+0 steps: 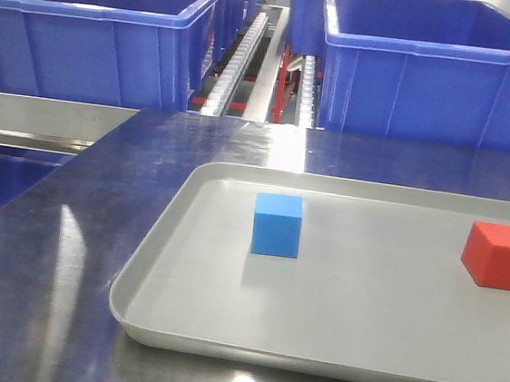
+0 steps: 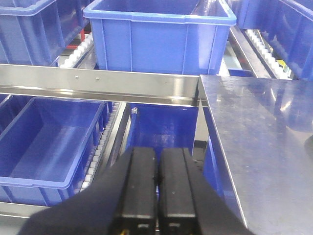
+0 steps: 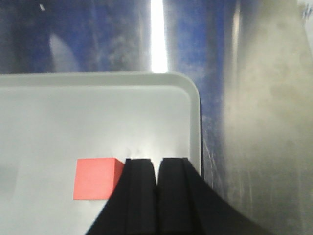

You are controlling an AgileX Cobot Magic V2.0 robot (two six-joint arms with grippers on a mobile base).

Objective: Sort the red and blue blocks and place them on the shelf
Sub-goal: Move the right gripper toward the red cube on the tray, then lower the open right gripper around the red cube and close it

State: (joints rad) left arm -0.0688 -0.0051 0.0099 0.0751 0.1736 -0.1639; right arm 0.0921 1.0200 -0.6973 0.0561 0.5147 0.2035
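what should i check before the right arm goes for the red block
1. Red block lying free on the grey tray: ok.
2. Blue block well apart from it, out of the way: ok.
3. Right claw open for a grasp: not ok, its fingers are pressed together.
4. Right claw centred on the red block: not ok, the block sits to one side of it in the wrist view.
5. Left claw clear of the tray: ok, it is shut and points at the blue bins.
6. Which bin takes red: cannot tell, no markings show.
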